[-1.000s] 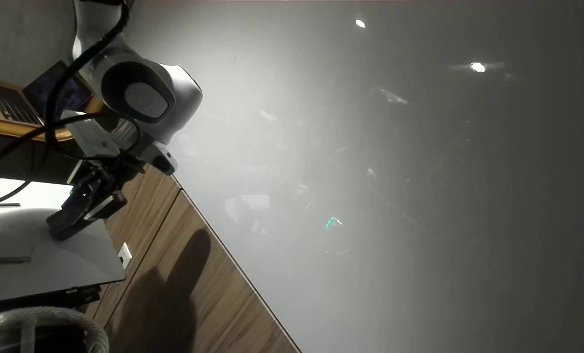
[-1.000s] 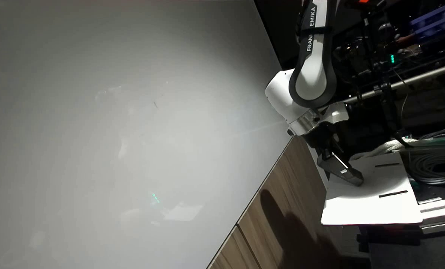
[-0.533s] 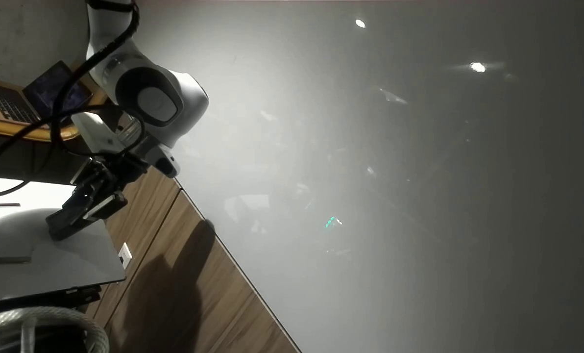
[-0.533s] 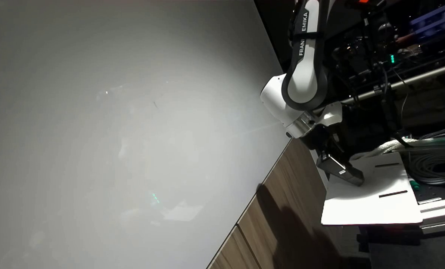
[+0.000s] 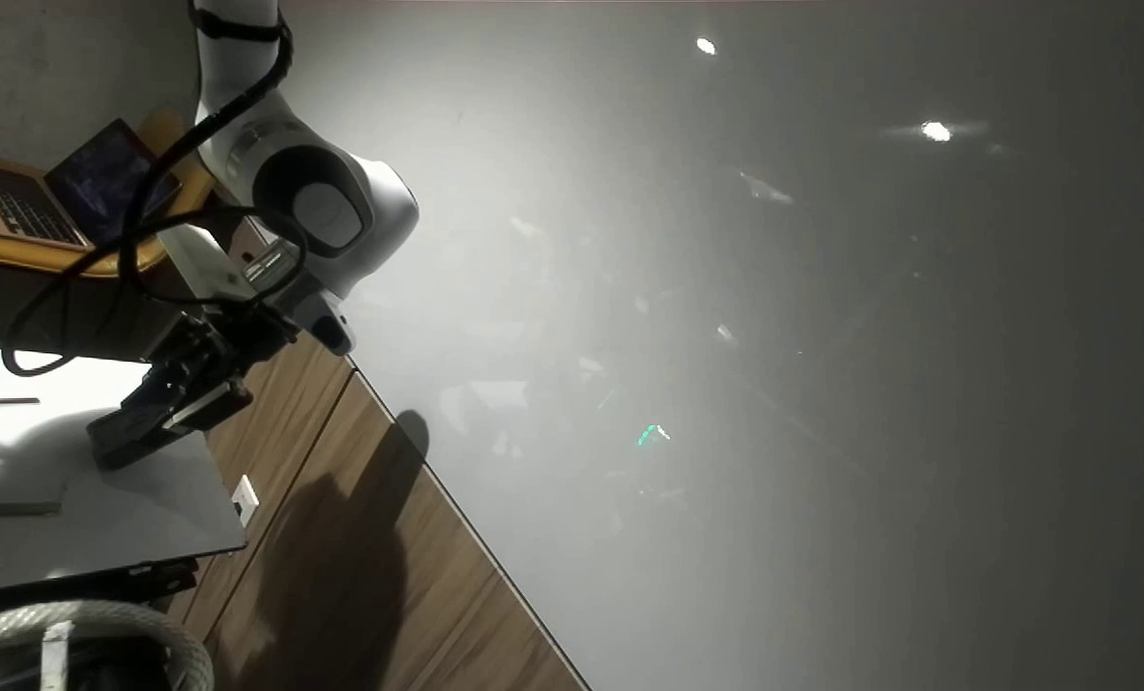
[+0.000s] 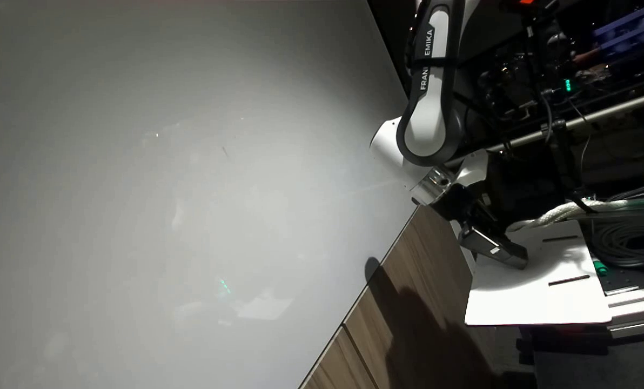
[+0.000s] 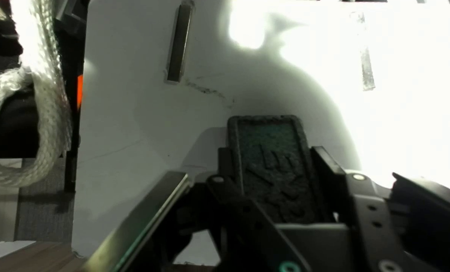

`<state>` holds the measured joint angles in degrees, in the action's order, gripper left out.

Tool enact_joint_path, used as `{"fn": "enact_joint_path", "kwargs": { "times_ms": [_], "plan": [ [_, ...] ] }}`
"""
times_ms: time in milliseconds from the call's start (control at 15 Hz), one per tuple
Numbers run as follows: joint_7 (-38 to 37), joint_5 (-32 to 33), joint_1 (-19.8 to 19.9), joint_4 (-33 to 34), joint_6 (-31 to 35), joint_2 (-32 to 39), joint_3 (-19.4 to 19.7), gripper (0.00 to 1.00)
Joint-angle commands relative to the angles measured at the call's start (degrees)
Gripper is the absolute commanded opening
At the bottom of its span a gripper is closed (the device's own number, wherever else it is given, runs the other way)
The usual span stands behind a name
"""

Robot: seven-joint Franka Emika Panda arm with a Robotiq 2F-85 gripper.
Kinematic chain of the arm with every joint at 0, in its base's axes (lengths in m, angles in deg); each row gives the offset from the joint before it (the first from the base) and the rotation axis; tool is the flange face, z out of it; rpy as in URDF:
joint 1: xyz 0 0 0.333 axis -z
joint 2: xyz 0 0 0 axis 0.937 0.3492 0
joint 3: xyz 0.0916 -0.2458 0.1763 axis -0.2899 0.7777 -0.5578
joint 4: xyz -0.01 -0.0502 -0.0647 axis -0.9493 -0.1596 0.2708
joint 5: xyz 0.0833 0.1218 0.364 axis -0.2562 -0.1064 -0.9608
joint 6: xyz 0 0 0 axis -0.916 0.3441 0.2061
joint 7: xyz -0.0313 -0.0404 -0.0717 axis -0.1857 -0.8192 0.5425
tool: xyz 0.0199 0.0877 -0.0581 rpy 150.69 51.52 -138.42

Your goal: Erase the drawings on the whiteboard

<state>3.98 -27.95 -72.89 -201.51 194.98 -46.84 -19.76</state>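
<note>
The large glossy whiteboard (image 5: 774,576) fills most of both exterior views (image 6: 111,243). A tiny faint mark shows on it in an exterior view (image 5: 459,115). My gripper (image 7: 272,162) is shut on a dark, rectangular felt eraser (image 7: 268,132), with a finger on each side of it. The eraser's far end sticks out past the fingertips over a small white panel (image 7: 134,113). In both exterior views the gripper (image 5: 183,408) is off the whiteboard, beside its lower edge, low over the panel (image 6: 538,302).
A brown wood-grain strip (image 5: 418,557) runs below the whiteboard. A laptop (image 5: 20,202) rests on a yellow-edged surface. White braided rope (image 7: 51,94) and coiled cables (image 6: 630,243) lie near the panel. A black cable (image 5: 169,158) hangs along the arm. Dark strips (image 7: 179,43) are on the panel.
The arm's upper links have shifted toward the whiteboard and down, while the gripper stays nearly in place over the panel. The arm's shadow has crept onto the whiteboard's lower edge.
</note>
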Motion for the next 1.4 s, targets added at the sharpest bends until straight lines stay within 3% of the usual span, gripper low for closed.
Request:
{"fn": "enact_joint_path", "kwargs": {
  "times_ms": [0, 67, 267, 333, 867, 1333],
  "plan": [
    [0.4, -1.4, 0.8, 2.6, -3.0, 1.7, -0.3, 0.80],
    [0.4, -1.4, 0.8, 3.0, -3.4, 2.1, -0.3, 0.80],
    [0.5, -1.5, 0.9, 4.1, -4.3, 3.3, -0.3, 0.98],
    [0.6, -1.5, 0.9, 4.5, -4.6, 3.7, -0.3, 1.00],
    [0.8, -1.6, 0.9, 6.8, -6.0, 5.5, -0.5, 1.00],
    [-2.1, 1.7, -1.1, 5.0, -5.1, 2.5, -0.8, 1.00]
  ]
}}
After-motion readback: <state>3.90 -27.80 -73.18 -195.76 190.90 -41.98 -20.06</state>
